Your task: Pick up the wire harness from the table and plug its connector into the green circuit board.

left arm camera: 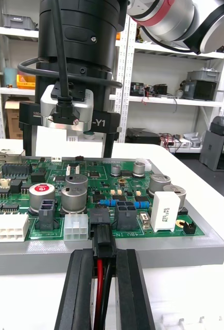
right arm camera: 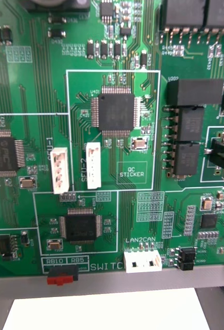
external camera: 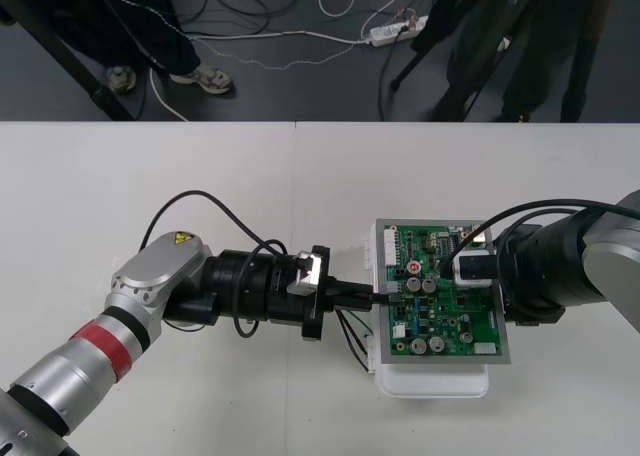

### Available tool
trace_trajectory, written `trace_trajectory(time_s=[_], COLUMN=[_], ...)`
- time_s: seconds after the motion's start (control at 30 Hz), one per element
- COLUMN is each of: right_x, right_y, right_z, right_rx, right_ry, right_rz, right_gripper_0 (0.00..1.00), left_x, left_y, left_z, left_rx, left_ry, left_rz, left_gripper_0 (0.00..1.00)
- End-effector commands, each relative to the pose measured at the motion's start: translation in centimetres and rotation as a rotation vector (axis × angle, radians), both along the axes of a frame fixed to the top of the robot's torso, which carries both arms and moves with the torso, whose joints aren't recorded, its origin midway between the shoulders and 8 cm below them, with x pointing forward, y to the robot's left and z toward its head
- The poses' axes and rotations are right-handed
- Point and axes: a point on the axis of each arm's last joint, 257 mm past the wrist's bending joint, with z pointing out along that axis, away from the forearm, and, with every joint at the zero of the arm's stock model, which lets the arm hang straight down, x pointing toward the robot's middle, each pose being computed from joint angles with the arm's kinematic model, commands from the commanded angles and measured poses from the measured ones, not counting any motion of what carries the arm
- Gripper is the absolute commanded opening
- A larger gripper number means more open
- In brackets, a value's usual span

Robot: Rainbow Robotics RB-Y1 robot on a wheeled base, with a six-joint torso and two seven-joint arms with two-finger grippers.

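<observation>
The wire harness point(left arm camera: 100, 291) is up off the worktop point(external camera: 200, 186), right at the 9 o'clock edge of the green circuit board point(external camera: 445, 311). Its small black plug point(left arm camera: 104, 240) is nose-on to a black header point(left arm camera: 100, 215) on that edge. It's lined up square and touching, maybe a bit inside. Honestly can't tell if it's clicked home, so this looks like the insertion step in progress, not finished. The red and black wires run straight back from the plug. The slack droops off toward 7 o'clock, past the board's corner and over the worktop.

The left gripper point(external camera: 372, 296) reaches in from 9 o'clock, low and level with the board. That makes sense, since the header opens sideways and the push has to go along the worktop. Its jaws are closed down narrow, pinching the rear end of the plug, with the plug body poking out in front. Gripping it there probably stops the thin wires buckling on the push.

The right gripper point(left arm camera: 68, 147) comes in from 3 o'clock and stands just past the board's edge. Its jaws are spread wide with nothing between them, pointing down at the worktop beside the board. Best guess is it's there to brace the board and its white base point(external camera: 430, 384) so they don't slide away.
</observation>
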Motion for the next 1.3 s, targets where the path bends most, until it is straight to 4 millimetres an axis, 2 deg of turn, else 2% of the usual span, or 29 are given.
trace_trajectory(time_s=[0.03, 1.0, 1.3], right_x=[-0.1, -0.3, -0.3], right_y=[2.1, 2.4, 2.5], right_z=[0.7, 0.8, 0.8], right_rx=[0.056, 0.061, 0.065], right_ry=[0.001, 0.004, 0.003], right_rz=[-0.010, 0.002, 0.004], right_gripper_0=[1.00, 1.00, 1.00], left_x=[-0.7, -0.1, -0.4], left_y=[-2.7, -3.1, -4.0], left_z=[2.5, 2.8, 2.9], left_rx=[-0.039, -0.047, -0.052], left_ry=[-0.016, -0.122, -0.128], left_rz=[-0.037, -0.015, -0.022], left_gripper_0=[0.00, 0.00, 0.00])
